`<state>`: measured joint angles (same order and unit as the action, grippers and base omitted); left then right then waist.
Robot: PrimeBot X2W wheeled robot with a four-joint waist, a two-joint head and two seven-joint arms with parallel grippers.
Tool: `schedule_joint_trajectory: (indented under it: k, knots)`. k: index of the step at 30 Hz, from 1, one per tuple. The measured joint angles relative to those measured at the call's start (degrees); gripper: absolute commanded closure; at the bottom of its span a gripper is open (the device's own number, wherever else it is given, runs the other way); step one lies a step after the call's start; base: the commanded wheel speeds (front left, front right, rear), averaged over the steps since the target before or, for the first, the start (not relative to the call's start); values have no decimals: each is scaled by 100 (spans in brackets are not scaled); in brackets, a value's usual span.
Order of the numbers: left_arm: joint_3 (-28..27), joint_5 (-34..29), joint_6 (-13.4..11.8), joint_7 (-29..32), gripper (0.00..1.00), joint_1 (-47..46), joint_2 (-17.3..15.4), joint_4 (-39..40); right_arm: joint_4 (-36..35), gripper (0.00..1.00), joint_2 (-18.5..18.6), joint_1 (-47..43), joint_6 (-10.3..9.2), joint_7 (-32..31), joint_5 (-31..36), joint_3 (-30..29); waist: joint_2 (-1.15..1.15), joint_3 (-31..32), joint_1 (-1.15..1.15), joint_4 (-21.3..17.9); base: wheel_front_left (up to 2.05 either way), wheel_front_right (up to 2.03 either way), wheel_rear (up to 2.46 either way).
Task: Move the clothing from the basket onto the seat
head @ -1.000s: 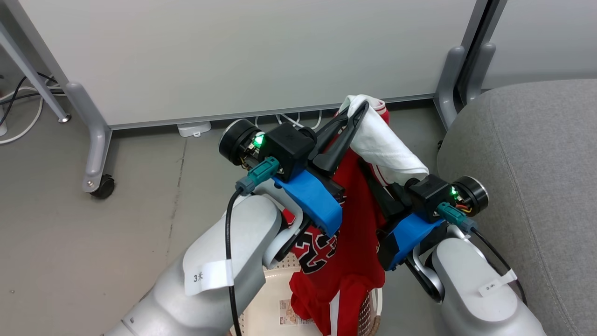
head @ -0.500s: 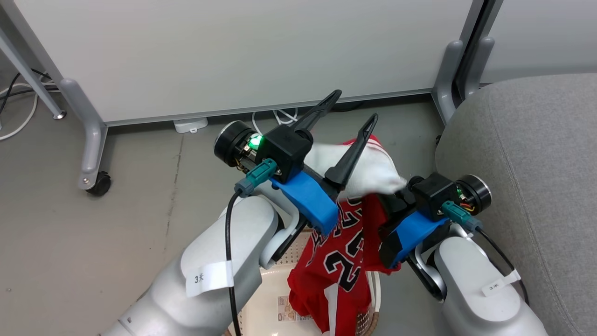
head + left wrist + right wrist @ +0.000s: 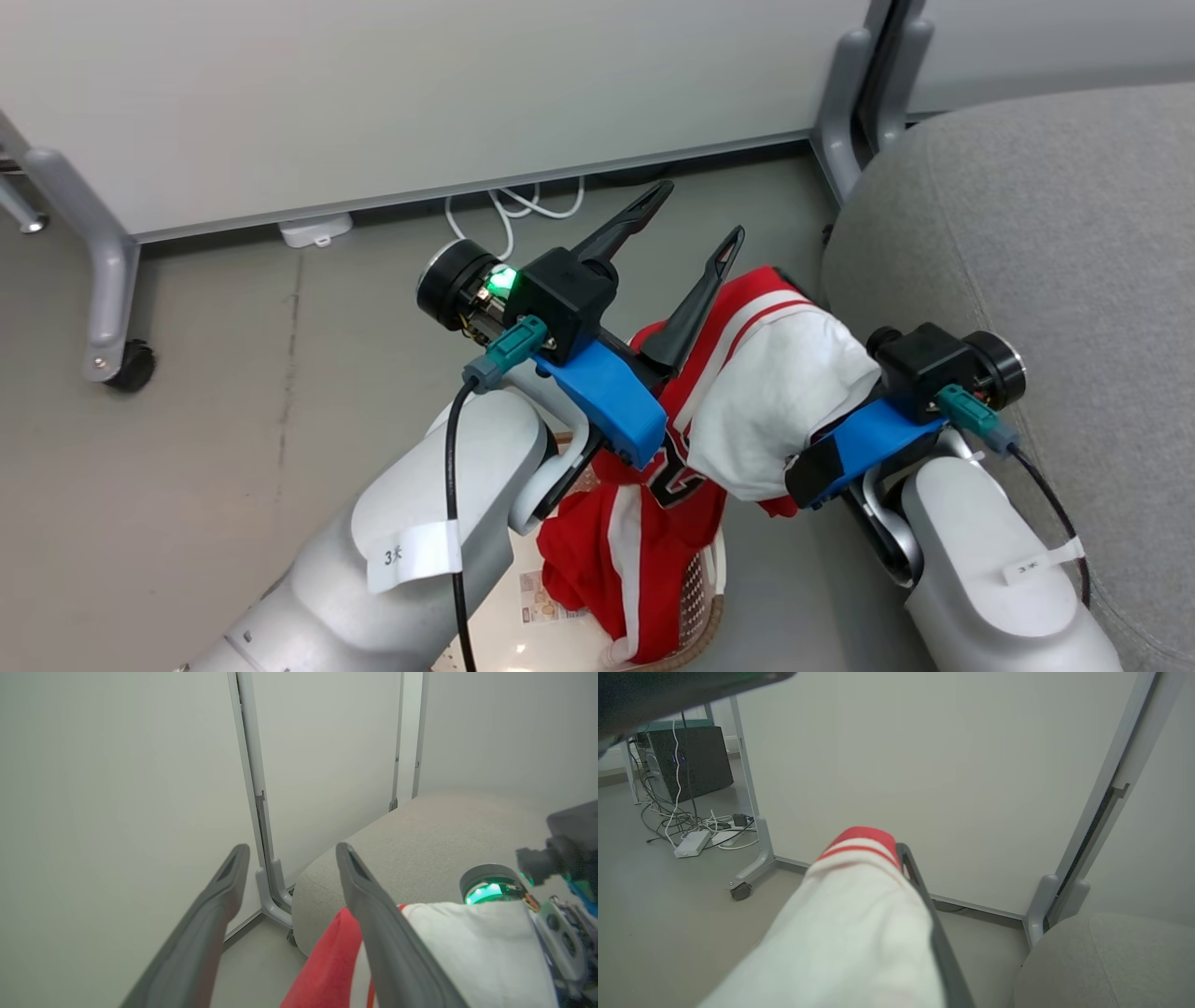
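Now the red and white clothing (image 3: 775, 392) hangs from the right claw (image 3: 908, 861), up over the basket (image 3: 695, 588).
The right claw is clenched on the cloth, and a white part lies over its fingers. The bottom end of the clothing hangs down into the basket, which sits on the floor (image 3: 233, 373) near the robot. The left claw (image 3: 700, 210) is released, its 2 fingers wide apart and holding nothing, just left of the clothing. The big grey seat (image 3: 1027, 215) is close by on the right.

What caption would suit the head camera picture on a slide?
Right gripper holds the clothing hanging over the basket, beside the grey seat; left gripper open.
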<state>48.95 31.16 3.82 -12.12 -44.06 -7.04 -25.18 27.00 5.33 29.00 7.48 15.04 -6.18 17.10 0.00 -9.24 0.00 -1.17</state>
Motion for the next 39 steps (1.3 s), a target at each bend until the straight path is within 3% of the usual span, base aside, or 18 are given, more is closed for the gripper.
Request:
schedule_joint_trajectory:
  k: [25,39]
  knots:
    - [404,-162,54,123,0,-207,-57,34,-1047,100,101,-478,0,-1,119,-1615,0,-715,0,-1230,0,0,0]
    - [676,-210,74,145,0,-185,-26,-36,-1299,100,21,-977,0,0,118,-2143,0,-861,0,-1601,0,0,0]
